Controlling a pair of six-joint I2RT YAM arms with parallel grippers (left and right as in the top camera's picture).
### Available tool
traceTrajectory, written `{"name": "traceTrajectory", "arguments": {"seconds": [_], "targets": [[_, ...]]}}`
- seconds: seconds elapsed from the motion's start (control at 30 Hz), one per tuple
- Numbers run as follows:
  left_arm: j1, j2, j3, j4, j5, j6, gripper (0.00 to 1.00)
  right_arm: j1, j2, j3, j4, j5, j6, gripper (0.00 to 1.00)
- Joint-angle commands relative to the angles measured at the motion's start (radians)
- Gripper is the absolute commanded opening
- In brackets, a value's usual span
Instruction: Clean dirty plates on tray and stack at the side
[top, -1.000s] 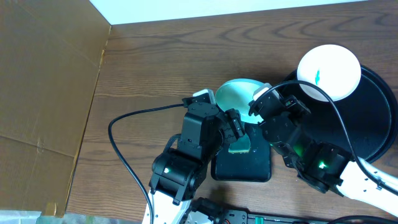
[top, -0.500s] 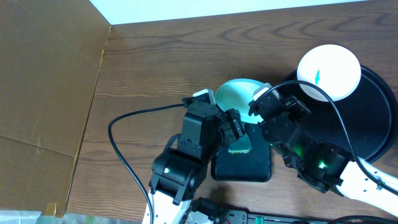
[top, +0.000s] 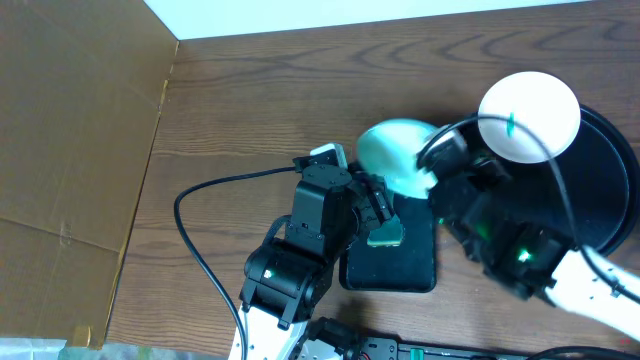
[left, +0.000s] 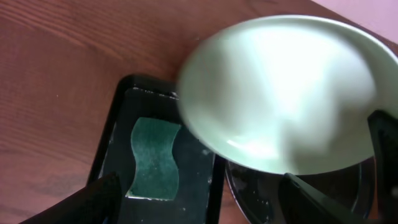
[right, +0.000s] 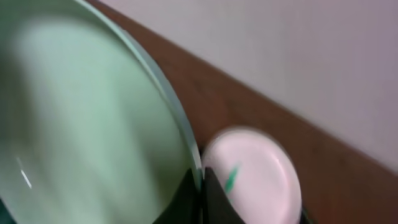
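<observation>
**While One Pincer Grips a Plate, the Other Stands Wide**

Where the two fingers of the right pincer (right: 200, 186) meet, they are squeezed together on the rim of the held plate (top: 395, 158). This plate is up off the table (top: 260, 100) and tilted. It looks blurry and pale green. It hangs between the two arms, over the far end of the small black tray (top: 400, 272).

The left pincer (left: 208, 202) is just left of it. Its fingers are spread far apart, with nothing between them. It hovers over the small black tray, and right under it lies a green sponge (left: 152, 158), flat inside that tray.

To the right and farther away sits the second plate (top: 530, 115). It is round and white, with a little teal smear (top: 512, 123) in its middle. It rests at the far edge of the round black tray (top: 610, 200), which fills the right side of the table.

A black cable (top: 190, 230) loops on the wood left of the left arm. Brown cardboard (top: 70, 150) covers the far left side.
</observation>
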Motion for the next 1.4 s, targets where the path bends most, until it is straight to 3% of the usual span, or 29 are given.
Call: {"name": "traceTrajectory", "arguments": {"seconds": [0.0,0.2,0.37,0.63,0.8,0.97,1.17,1.37], "targets": [[0.004,0.001,0.017,-0.003,0.002,0.010,0.81,-0.100,-0.026,0.012,-0.079,-0.087,0.322,0.01],[0.004,0.001,0.017,-0.003,0.002,0.010,0.81,-0.336,-0.033,0.013,-0.124,-0.853,0.462,0.01],[0.004,0.001,0.017,-0.003,0.002,0.010,0.81,-0.537,-0.103,0.013,-0.151,-1.107,0.518,0.01],[0.004,0.001,0.017,-0.003,0.002,0.010,0.81,-0.966,-0.238,0.013,-0.502,-0.916,0.551,0.01],[0.004,0.001,0.017,-0.003,0.002,0.010,0.81,-1.289,-0.221,0.013,-0.702,-0.749,0.546,0.01],[0.004,0.001,0.017,-0.003,0.002,0.010,0.81,-1.537,-0.150,0.012,-0.768,-0.712,0.541,0.01],[0.004,0.001,0.017,-0.003,0.002,0.010,0.81,-1.724,-0.037,0.012,-0.818,-0.712,0.527,0.01],[0.004,0.001,0.017,-0.003,0.002,0.010,0.81,-1.791,0.022,0.012,-0.826,-0.723,0.493,0.01]]}}
